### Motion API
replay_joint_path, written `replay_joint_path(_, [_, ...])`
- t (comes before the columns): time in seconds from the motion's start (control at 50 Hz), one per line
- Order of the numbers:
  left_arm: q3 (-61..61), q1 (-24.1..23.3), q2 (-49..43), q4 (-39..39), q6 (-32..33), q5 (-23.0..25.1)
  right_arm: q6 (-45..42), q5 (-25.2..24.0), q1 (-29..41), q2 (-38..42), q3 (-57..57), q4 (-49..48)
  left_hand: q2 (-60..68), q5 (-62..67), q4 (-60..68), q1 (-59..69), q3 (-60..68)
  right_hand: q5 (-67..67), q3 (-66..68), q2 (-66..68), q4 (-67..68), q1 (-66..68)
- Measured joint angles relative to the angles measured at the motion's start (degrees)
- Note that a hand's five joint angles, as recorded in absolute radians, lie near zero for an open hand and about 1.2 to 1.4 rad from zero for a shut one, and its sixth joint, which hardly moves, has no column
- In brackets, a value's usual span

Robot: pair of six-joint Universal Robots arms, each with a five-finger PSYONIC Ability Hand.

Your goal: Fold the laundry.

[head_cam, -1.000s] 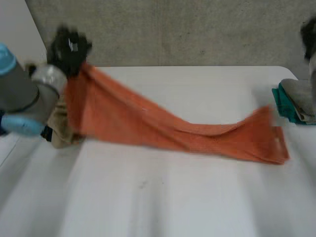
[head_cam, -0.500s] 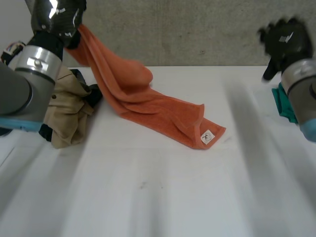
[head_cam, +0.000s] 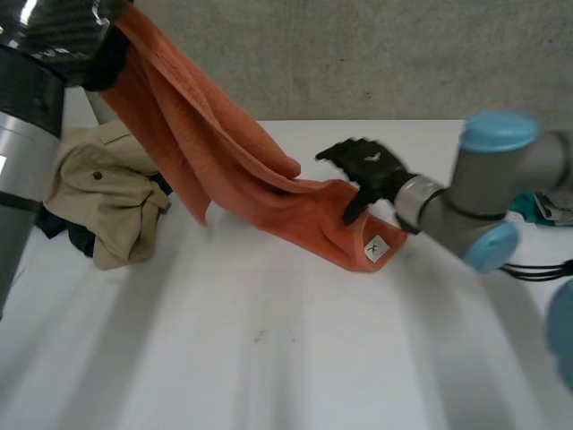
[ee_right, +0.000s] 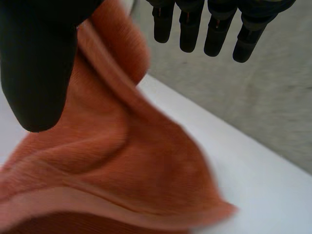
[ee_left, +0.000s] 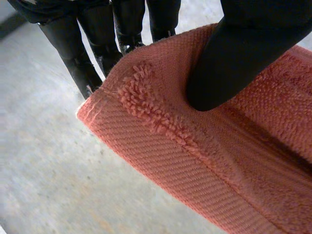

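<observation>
Well, upper left, the left robot hand (ee_left: 243,48) pinches a corner of the soft, limp towel (head_cam: 224,170); its low end rests mid-frame on the worktop (head_cam: 269,358), under the unclenched right robot hand (head_cam: 367,170), which might best take the labelled corner.

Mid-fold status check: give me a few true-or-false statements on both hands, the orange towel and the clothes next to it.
The left hand pinches the orange towel near a corner, held high. True.
The right hand has its fingers clenched round the towel. False: they are straight, over the towel's low end.
A beige garment lies on the table beside the towel. True.
The towel lies flat on the table. False: only its low end rests there.
</observation>
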Motion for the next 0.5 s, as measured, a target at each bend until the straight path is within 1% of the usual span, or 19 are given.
replay_joint_path(0.08, [-1.0, -0.3, 5.0, -1.2, -0.5, 0.0, 0.9, 0.8, 3.7, 5.6, -5.0, -0.1, 0.0, 0.0, 0.0, 0.0, 0.0, 1.5, 1.4, 0.6, 1.1, 0.2])
replay_joint_path(0.12, [-1.2, -0.3, 7.2, -2.1, -1.0, 0.0, 1.2, 1.0, 5.3, 7.4, -6.8, -0.1, 0.0, 0.0, 0.0, 0.0, 0.0, 9.3, 9.5, 9.8, 9.2, 9.2])
replay_joint_path(0.16, [-1.5, -0.3, 8.9, -2.8, -1.8, 0.0, 1.3, 1.3, 6.4, 8.5, -7.9, -0.1, 0.0, 0.0, 0.0, 0.0, 0.0, 27.1, 27.8, 29.1, 27.4, 28.5])
replay_joint_path(0.18, [-1.6, -0.3, 9.4, -3.0, -2.0, 0.0, 1.4, 1.5, 6.8, 8.8, -8.3, -0.2, 0.0, 0.0, 0.0, 0.0, 0.0, 32.9, 33.7, 34.0, 33.2, 34.4])
replay_joint_path(0.2, [-1.8, -0.3, 10.2, -3.4, -2.6, 0.1, 1.5, 2.1, 7.3, 9.3, -8.9, -0.2, 0.0, 0.0, 0.0, 0.0, 0.0, 44.5, 45.6, 46.4, 45.2, 45.4])
replay_joint_path(0.24, [-1.9, -0.3, 10.7, -3.7, -3.0, 0.1, 1.6, 3.0, 7.7, 9.5, -9.2, -0.3, 0.0, 0.0, 0.0, 0.0, 0.0, 48.1, 50.2, 50.9, 49.9, 46.5])
replay_joint_path(0.28, [-2.1, 0.1, 11.2, -4.0, -3.6, 0.1, 1.2, 6.9, 8.0, 8.9, -9.5, -0.4, 0.0, 0.0, 0.0, 0.0, 0.0, 48.8, 52.8, 52.3, 52.7, 46.5])
replay_joint_path(0.32, [-2.3, 0.7, 11.0, -4.2, -3.9, 0.1, 0.2, 12.0, 7.4, 6.6, -8.8, -0.5, 0.0, 0.0, 0.0, 0.0, 0.0, 48.8, 53.0, 52.3, 53.1, 46.5])
replay_joint_path(0.36, [-2.3, 1.3, 10.6, -4.2, -3.9, 0.1, -0.8, 14.3, 6.8, 4.6, -7.8, -0.4, 0.0, 0.0, 0.0, 0.0, 0.0, 48.8, 53.0, 52.3, 53.1, 46.5])
replay_joint_path(0.38, [-2.3, 2.5, 9.7, -4.3, -3.9, 0.1, -3.1, 17.0, 5.2, 0.9, -5.6, -0.3, 0.0, 0.0, 0.0, 0.0, 0.0, 48.8, 53.0, 52.3, 53.1, 46.5])
replay_joint_path(0.42, [-2.2, 4.1, 8.6, -4.3, -3.8, 0.1, -6.3, 18.3, 3.3, -3.5, -2.4, -0.2, 0.0, 0.0, 0.0, 0.0, 0.0, 48.8, 53.0, 52.3, 53.2, 46.5])
replay_joint_path(0.44, [-2.1, 5.4, 7.7, -4.3, -3.7, 0.1, -9.2, 18.6, 1.7, -7.2, 0.5, -0.1, 0.0, 0.0, 0.0, 0.0, 0.0, 48.8, 53.0, 52.3, 53.2, 46.5])
replay_joint_path(0.48, [-2.1, 7.0, 6.5, -4.3, -3.7, 0.1, -12.5, 18.3, 0.1, -11.2, 3.8, 0.0, 0.0, 0.0, 0.0, 0.0, 0.0, 48.8, 53.1, 52.3, 53.3, 46.5])
replay_joint_path(0.5, [-2.0, 8.6, 5.4, -4.3, -3.7, 0.1, -15.4, 17.9, -1.2, -14.7, 6.7, 0.0, 0.0, 0.0, 0.0, 0.0, 0.0, 48.8, 53.1, 52.3, 53.4, 46.5])
